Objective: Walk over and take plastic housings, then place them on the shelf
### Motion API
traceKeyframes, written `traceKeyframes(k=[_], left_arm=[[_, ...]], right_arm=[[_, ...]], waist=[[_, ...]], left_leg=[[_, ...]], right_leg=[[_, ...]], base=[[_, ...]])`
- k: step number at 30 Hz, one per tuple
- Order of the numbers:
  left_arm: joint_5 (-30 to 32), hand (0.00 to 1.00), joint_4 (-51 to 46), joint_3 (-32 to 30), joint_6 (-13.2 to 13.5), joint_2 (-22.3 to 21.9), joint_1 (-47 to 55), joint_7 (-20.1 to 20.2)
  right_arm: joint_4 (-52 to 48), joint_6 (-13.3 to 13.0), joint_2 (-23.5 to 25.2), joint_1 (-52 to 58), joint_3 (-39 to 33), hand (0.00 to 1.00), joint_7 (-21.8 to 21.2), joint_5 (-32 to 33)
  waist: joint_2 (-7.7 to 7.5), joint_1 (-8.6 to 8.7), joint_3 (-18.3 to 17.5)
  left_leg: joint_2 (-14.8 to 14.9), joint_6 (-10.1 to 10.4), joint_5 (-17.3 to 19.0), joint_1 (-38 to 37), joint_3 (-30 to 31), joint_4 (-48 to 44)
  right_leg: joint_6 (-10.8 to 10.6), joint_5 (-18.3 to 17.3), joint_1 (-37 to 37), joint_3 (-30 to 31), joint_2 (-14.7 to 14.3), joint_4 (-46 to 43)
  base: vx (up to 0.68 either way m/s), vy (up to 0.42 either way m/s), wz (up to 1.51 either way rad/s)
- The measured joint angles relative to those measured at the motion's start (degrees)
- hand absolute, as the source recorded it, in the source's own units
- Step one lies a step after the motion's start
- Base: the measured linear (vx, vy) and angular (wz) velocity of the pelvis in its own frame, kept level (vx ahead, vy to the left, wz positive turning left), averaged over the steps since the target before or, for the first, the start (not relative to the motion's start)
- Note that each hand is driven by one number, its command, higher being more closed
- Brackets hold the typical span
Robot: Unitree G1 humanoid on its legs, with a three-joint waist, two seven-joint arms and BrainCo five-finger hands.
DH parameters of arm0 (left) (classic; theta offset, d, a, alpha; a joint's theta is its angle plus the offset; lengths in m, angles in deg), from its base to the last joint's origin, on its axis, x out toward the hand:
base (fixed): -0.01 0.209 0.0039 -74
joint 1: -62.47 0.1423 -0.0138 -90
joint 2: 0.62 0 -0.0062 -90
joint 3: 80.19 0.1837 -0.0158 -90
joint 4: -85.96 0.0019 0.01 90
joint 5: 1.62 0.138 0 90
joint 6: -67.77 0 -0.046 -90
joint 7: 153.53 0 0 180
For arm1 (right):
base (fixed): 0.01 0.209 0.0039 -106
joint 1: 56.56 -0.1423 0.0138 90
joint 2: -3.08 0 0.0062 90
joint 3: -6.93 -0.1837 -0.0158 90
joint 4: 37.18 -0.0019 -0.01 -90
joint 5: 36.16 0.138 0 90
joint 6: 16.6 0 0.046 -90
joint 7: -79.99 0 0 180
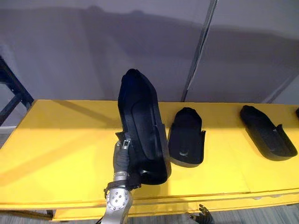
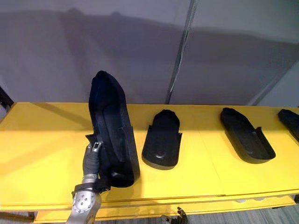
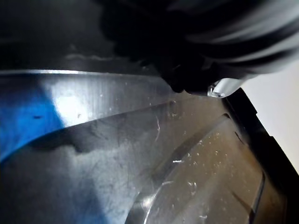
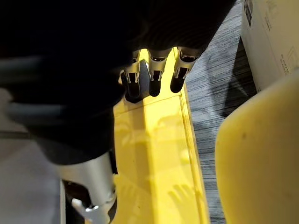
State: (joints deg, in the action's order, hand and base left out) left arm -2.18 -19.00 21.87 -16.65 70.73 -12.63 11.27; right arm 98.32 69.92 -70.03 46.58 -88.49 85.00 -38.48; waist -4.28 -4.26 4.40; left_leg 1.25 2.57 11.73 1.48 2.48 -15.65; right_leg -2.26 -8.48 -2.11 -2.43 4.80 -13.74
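Note:
A long black plastic housing (image 1: 142,130) stands almost upright, its lower end at the front of the yellow shelf top (image 1: 60,149). My left hand (image 1: 122,156) is shut on its lower left edge, fingers curled round the rim. The left wrist view shows the housing's glossy inner face (image 3: 163,163) from very close. Two more black housings lie flat to the right, one in the middle (image 1: 187,137) and one further right (image 1: 266,133). The end of another housing (image 2: 290,119) shows at the far right edge. My right hand (image 1: 202,215) hangs below the shelf's front edge, its fingers (image 4: 156,74) relaxed and holding nothing.
A grey wall rises behind the shelf, with a thin metal pole (image 1: 198,51) leaning against it. A dark blue frame (image 1: 11,91) stands at the far left. In the right wrist view a cardboard box (image 4: 271,32) sits on the grey floor.

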Motion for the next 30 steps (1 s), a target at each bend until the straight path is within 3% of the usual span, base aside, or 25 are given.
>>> traceKeyframes(k=[2, 5, 7, 8, 9, 10, 11, 13, 15, 16, 17, 18, 19, 20, 22, 23, 24, 30], left_arm=[[0.0, 1.0, -0.2, -0.6, 0.0, 0.0, -0.3, -0.4], [-0.3, 1.0, -0.4, -1.6, 0.1, -0.1, -0.3, -0.7], [-0.4, 1.0, -0.4, -1.2, 0.7, -0.1, -0.6, -0.9], [-0.5, 1.0, -0.2, -0.5, 0.8, -0.1, -0.9, -1.0], [-0.4, 1.0, 0.2, -0.2, 0.9, -0.1, -1.1, -1.0], [-0.5, 1.0, 1.4, -0.4, 0.9, 0.0, -2.4, -1.3], [-0.8, 1.0, 3.4, -1.2, 0.9, 0.1, -3.3, -2.1], [-1.5, 1.0, 4.9, -1.3, 0.8, 0.2, -3.5, -2.4], [-1.5, 1.0, 4.9, -1.0, 0.8, 0.4, -4.0, -2.4], [-1.5, 1.0, 4.7, -0.7, 0.8, 0.4, -4.3, -2.4], [-1.4, 1.0, 4.7, -0.5, 0.9, 0.2, -4.4, -2.4], [-1.4, 1.0, 4.8, -0.5, 0.9, 0.2, -4.3, -2.4], [-1.3, 1.0, 4.8, -0.3, 0.5, -0.1, -4.3, -2.1], [-0.9, 1.0, 4.7, 0.3, 0.5, -0.3, -4.5, -1.7], [0.3, 1.0, 4.3, 1.3, 0.5, -0.3, -4.8, -1.1], [0.9, 1.0, 4.3, 1.4, 0.4, -0.2, -4.8, -0.9], [1.8, 1.0, 4.4, 1.2, 0.0, -0.2, -4.9, -0.6], [4.3, 1.0, 3.5, -0.7, -0.5, -0.3, -5.2, 0.2]], right_arm=[[0.2, 0.1, -0.2, -1.2, 0.4, 0.0, 0.5, 0.0], [0.0, 0.1, -1.0, -2.2, 1.5, 0.0, 0.7, -0.3], [0.2, 0.1, -1.8, -2.3, 1.4, 0.0, 0.7, -0.3], [0.4, 0.1, -2.7, -2.2, 1.4, 0.0, 0.7, -0.3], [1.2, 0.2, -3.2, -2.2, 1.2, 0.0, 0.6, -0.3], [2.8, 0.2, -2.5, -3.0, 1.1, 0.0, 0.6, -0.2], [4.4, 0.4, -0.7, -3.7, 1.4, 0.0, 0.3, -0.2], [4.6, 0.4, 0.4, -4.1, 1.5, 0.0, 0.3, -0.5], [4.1, 0.4, 0.8, -4.3, 1.8, 0.0, 0.3, -0.7], [4.1, 0.5, 0.8, -4.7, 2.2, 0.0, 0.3, -1.5], [3.4, 0.5, 1.0, -5.7, 2.2, 0.0, 0.2, -1.6], [3.1, 0.6, 1.3, -5.9, 2.1, 0.0, 0.2, -1.6], [1.8, 0.5, 1.6, -5.4, 2.0, 0.0, 0.0, -1.6], [1.0, 0.5, 1.7, -4.7, 1.9, 0.0, 0.0, -1.5], [0.5, 0.5, 1.4, -4.2, 1.9, 0.0, 0.0, -1.5], [0.5, 0.5, 1.2, -4.0, 1.9, 0.0, 0.0, -1.4], [0.2, 0.5, 0.8, -4.0, 1.9, 0.0, 0.0, -1.4], [0.0, 0.4, 0.5, -2.8, 1.9, 0.0, 0.0, -1.3]], waist=[[-0.12, 0.47, 0.2], [-0.56, 2.0, 0.4], [0.07, 2.9, -0.8], [1.41, 3.64, -1.6], [2.06, 3.77, -2.0], [0.61, 4.58, -1.7], [-0.92, 4.62, -1.1], [-1.98, 4.52, -1.3], [-2.02, 3.62, -1.3], [-1.88, 2.83, -1.3], [-1.1, 2.83, -0.8], [-1.16, 3.07, -0.6], [-1.2, 3.49, -0.4], [-1.21, 3.61, -0.4], [-1.32, 3.44, -0.4], [-1.44, 3.35, -0.4], [-0.57, 3.47, 0.0], [-0.06, 3.29, -0.8]], left_leg=[[6.3, -0.8, 1.8, 1.7, -9.8, -6.8], [14.9, -1.0, 3.0, 1.2, -11.9, -14.6], [17.4, -1.5, 2.1, 1.1, -11.4, -12.2], [17.2, 0.5, -0.6, 0.1, -10.1, -6.5], [16.1, 4.2, 1.1, -0.8, -9.6, -3.9], [13.8, 8.8, 2.5, -0.3, -8.9, -2.3], [11.1, 7.6, 2.9, 0.6, -8.4, -3.7], [10.0, 6.2, 4.3, 1.7, -8.2, -7.3], [9.8, 5.3, 5.7, 2.2, -9.5, -9.8], [9.7, 4.7, 5.9, 2.2, -12.0, -9.7], [9.5, 3.0, 6.2, 1.1, -14.0, -8.4], [9.3, 2.6, 6.2, 0.6, -14.7, -8.2], [8.9, 2.1, 6.1, -0.4, -15.1, -7.9], [8.0, 1.8, 6.0, -1.0, -15.4, -7.6], [5.9, 1.4, 5.8, -0.5, -15.6, -7.5], [5.5, 1.4, 5.8, -0.5, -15.7, -7.5], [5.1, 1.3, 5.3, -0.5, -15.5, -6.9], [6.6, 1.9, 1.9, -2.0, -14.8, -1.5]], right_leg=[[0.1, 0.0, -0.6, -0.2, 0.3, -1.1], [-0.6, -0.2, -1.7, 0.0, 3.3, -3.0], [-3.7, -0.6, -4.1, 0.2, 6.0, -3.8], [-6.5, 0.4, -5.1, -0.4, 7.6, -3.6], [-7.6, 1.1, -5.4, -0.4, 8.5, -2.9], [-8.8, 3.6, -4.6, -1.0, 11.2, -0.5], [-7.4, 6.7, -3.1, -1.7, 13.0, 2.4], [-6.4, 11.9, -1.8, -2.3, 14.0, 4.2], [-2.9, 15.3, -2.9, -1.4, 14.0, 3.7], [1.0, 18.3, -4.6, -1.8, 14.0, 3.5], [-0.4, 15.7, -7.2, -2.4, 13.5, -2.5], [-2.8, 11.3, -8.9, -1.9, 12.6, -8.7], [-4.3, 3.5, -9.9, -1.3, 9.3, -18.5], [-4.5, -2.8, -9.8, -1.0, 5.8, -22.5], [-3.7, -8.6, -8.6, -1.1, 3.9, -21.1], [-3.5, -9.6, -7.6, -0.6, 4.1, -19.3], [-2.7, -10.1, -6.7, -0.2, 3.6, -17.4], [-1.0, -7.2, -4.4, -2.2, 1.7, -11.6]], base=[[-0.09, 0.005, 0.03], [-0.08, 0.188, 0.03], [-0.08, 0.376, 0.3], [-0.04, 0.498, 0.4], [-0.02, 0.662, 0.5], [-0.02, 0.542, 0.44], [-0.02, 0.499, 0.42], [-0.04, 0.396, 0.08], [-0.07, 0.364, -0.37], [-0.11, 0.308, -0.68], [-0.12, 0.292, -0.69], [-0.11, 0.229, -0.47], [-0.08, 0.123, -0.21], [-0.05, 0.07, -0.11], [-0.01, -0.03, -0.02], [-0.04, -0.068, 0.0], [-0.05, -0.046, 0.11], [0.01, -0.048, 0.07]])
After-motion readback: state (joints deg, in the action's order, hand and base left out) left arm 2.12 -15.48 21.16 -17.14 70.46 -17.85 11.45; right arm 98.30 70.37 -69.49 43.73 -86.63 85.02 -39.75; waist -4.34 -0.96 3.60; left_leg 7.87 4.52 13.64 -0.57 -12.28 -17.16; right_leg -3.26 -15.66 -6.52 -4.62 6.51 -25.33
